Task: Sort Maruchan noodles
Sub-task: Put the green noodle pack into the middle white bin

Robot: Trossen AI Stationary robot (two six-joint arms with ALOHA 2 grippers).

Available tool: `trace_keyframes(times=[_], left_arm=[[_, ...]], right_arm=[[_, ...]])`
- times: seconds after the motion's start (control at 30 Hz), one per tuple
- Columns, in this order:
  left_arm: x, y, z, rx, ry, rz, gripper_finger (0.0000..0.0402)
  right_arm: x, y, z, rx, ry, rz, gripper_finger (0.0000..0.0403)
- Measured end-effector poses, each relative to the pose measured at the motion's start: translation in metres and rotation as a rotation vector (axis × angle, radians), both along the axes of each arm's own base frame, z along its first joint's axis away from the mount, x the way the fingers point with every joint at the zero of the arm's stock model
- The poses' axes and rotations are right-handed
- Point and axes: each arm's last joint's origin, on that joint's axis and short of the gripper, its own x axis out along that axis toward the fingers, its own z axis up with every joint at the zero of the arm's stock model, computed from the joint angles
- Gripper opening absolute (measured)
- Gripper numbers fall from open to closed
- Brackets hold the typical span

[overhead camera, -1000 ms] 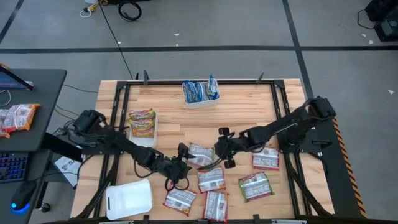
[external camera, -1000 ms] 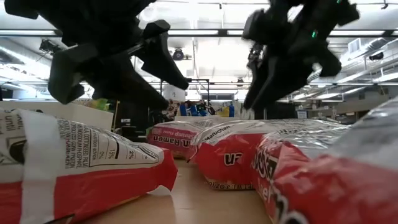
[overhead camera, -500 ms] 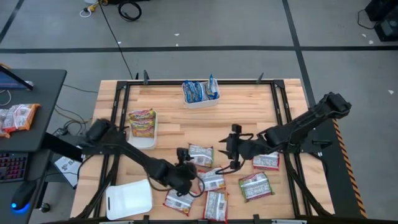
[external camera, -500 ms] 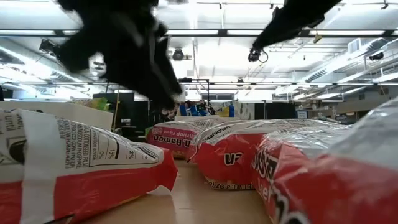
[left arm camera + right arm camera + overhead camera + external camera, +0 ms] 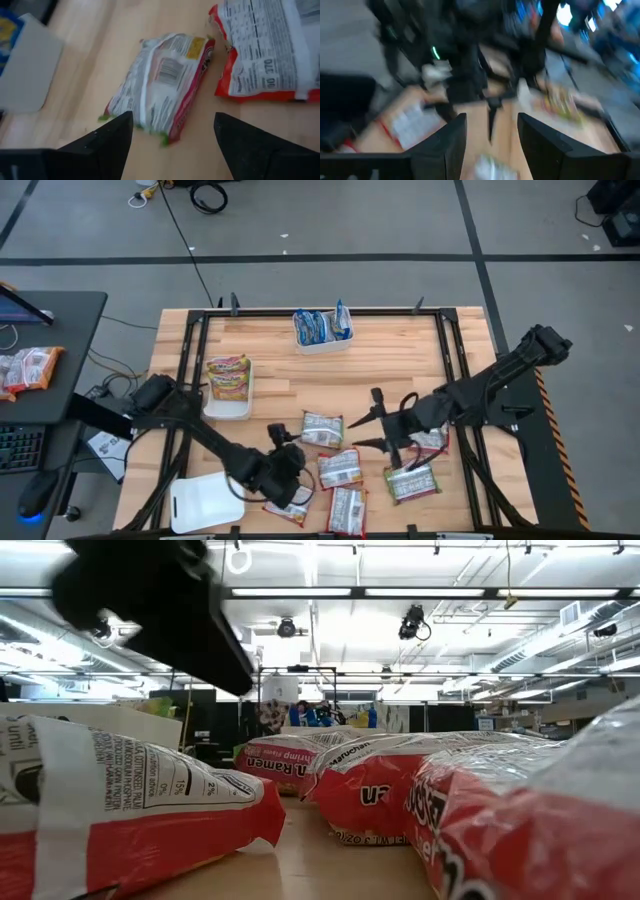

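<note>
Left gripper (image 5: 285,480), jaws wide open, hovers by a green-and-pink-edged packet at mid-table; right gripper (image 5: 372,420) open, empty.

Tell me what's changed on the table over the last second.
The left pincer turned almost in place, now open by a green-and-pink-edged packet. The right pincer drew back to the right, open and empty. The packets and trays stayed put.

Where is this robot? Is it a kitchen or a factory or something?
Probably a robot lab or workshop, not a kitchen. The wooden table stands on a bare concrete floor with tape lines, long ceiling lights run overhead, and a desk with a keyboard sits beside it.
</note>
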Motion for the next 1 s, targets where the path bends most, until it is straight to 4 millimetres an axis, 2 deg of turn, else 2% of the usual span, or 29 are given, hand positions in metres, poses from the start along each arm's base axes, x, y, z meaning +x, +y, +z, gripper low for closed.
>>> trace_keyframes(times=[0.13, 0.27, 0.33, 0.4, 0.47, 0.63, 0.73, 0.83, 1.0], left_arm=[[-0.006, -0.01, -0.005, -0.053, -0.105, 0.008, 0.0282], [-0.002, -0.009, -0.024, -0.066, -0.12, 0.028, 0.0282], [0.009, -0.005, -0.028, -0.082, -0.125, 0.025, 0.0282], [0.02, 0.003, -0.029, -0.068, -0.08, -0.002, 0.0282], [0.039, 0.006, -0.028, -0.071, -0.068, -0.049, 0.0282], [0.067, 0.019, -0.031, -0.002, 0.016, -0.121, 0.0282], [0.073, 0.032, -0.041, -0.027, 0.069, -0.114, 0.0282], [0.071, 0.044, -0.049, -0.019, 0.134, -0.065, 0.0282], [0.069, 0.048, -0.059, 0.037, 0.204, -0.059, 0.0265]], right_arm=[[-0.004, -0.005, 0.0, 0.02, -0.083, 0.123, 0.0182], [0.0, -0.008, -0.016, 0.035, -0.114, 0.111, 0.0181], [-0.001, -0.008, -0.023, 0.033, -0.086, 0.066, 0.0181], [-0.002, -0.006, -0.022, 0.062, -0.09, 0.031, 0.0181], [-0.011, -0.004, -0.021, 0.088, -0.042, 0.01, 0.0181], [-0.032, 0.003, -0.022, 0.137, 0.05, -0.062, 0.018], [-0.04, 0.006, -0.031, 0.142, 0.108, -0.108, 0.018], [-0.041, 0.011, -0.039, 0.174, 0.136, -0.131, 0.018], [-0.043, 0.016, -0.052, 0.179, 0.195, -0.159, 0.018]])
